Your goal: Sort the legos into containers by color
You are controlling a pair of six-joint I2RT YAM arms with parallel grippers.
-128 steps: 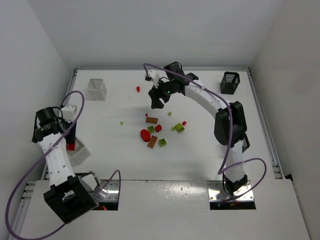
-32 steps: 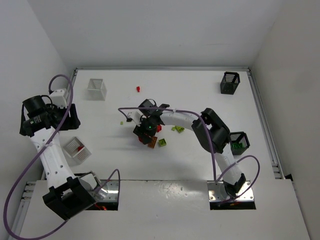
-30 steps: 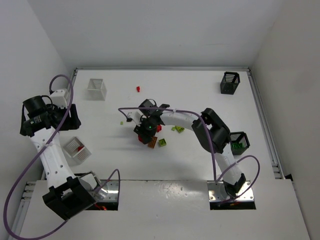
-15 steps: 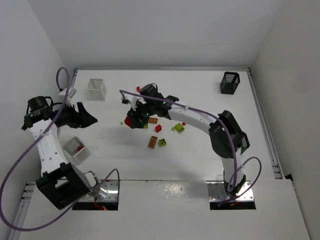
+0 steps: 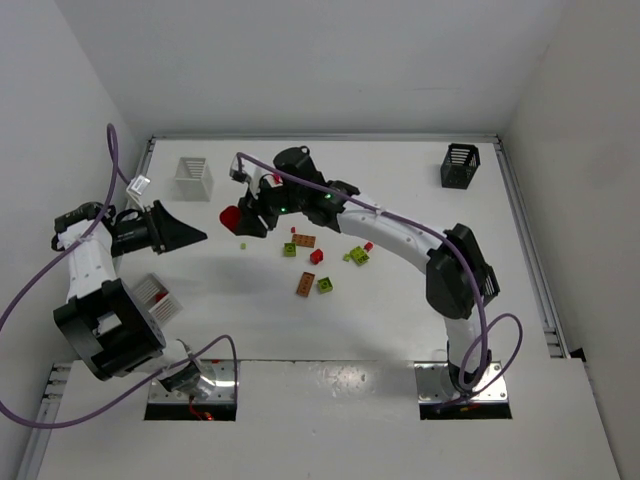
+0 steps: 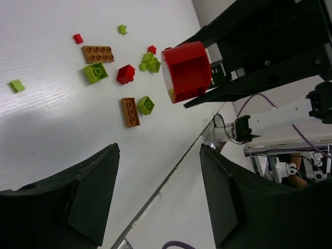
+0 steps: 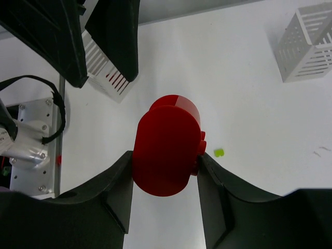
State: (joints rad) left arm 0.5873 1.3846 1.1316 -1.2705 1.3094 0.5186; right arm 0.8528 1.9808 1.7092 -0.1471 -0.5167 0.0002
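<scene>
My right gripper (image 5: 243,219) is shut on a big round red lego (image 5: 231,217), held above the table left of the pile; it also shows in the right wrist view (image 7: 167,151) and the left wrist view (image 6: 187,71). My left gripper (image 5: 192,237) is open and empty, pointing at the red lego from the left, a little apart from it. Loose legos (image 5: 316,256) in red, green and orange-brown lie mid-table. A white basket (image 5: 193,178) stands back left. Another white basket (image 5: 157,296) with red pieces sits by the left arm. A black basket (image 5: 459,165) stands back right.
A small yellow-green lego (image 5: 243,245) lies on the table below the held red lego. The second black basket is hidden behind the right arm's elbow (image 5: 460,270). A rail (image 5: 525,230) runs along the table's right edge.
My right gripper has lifted the red lego off the pile and carried it left and back. My left arm has swung right, its open gripper now facing that lego.
</scene>
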